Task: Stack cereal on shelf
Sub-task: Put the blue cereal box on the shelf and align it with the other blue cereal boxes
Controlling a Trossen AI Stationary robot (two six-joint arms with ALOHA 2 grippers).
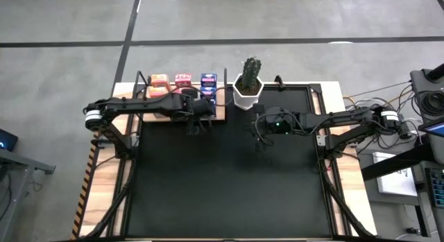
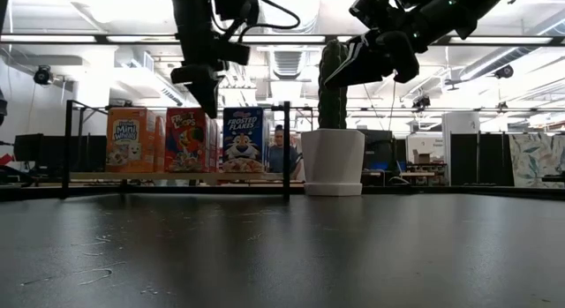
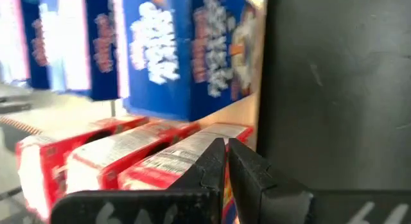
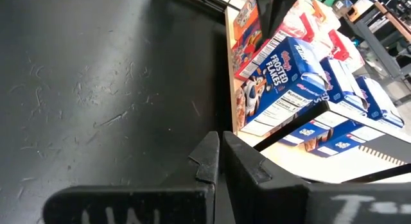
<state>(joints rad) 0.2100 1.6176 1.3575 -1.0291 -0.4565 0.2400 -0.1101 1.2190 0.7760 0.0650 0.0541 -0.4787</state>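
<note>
My left gripper (image 1: 197, 121) hangs over the near edge of the shelf (image 1: 216, 114), upper left of centre in the high view, jaws pinched shut on nothing. My right gripper (image 1: 261, 128) hovers over the mat (image 1: 229, 179) below the plant pot (image 1: 246, 96), also shut and empty.

The cereal (image 2: 187, 140) already stands on the shelf in orange, pink-red and blue rows, left of the pot in the low view. My left wrist view shows the red boxes (image 3: 128, 156) just past my fingertips (image 3: 215, 161) and the blue boxes (image 3: 186, 51) beyond.

I judge the stacking done or nearly so. The step now is to draw my left arm clear: lift straight up first, stay off the black posts (image 2: 287, 149), and avoid brushing the front boxes.
</note>
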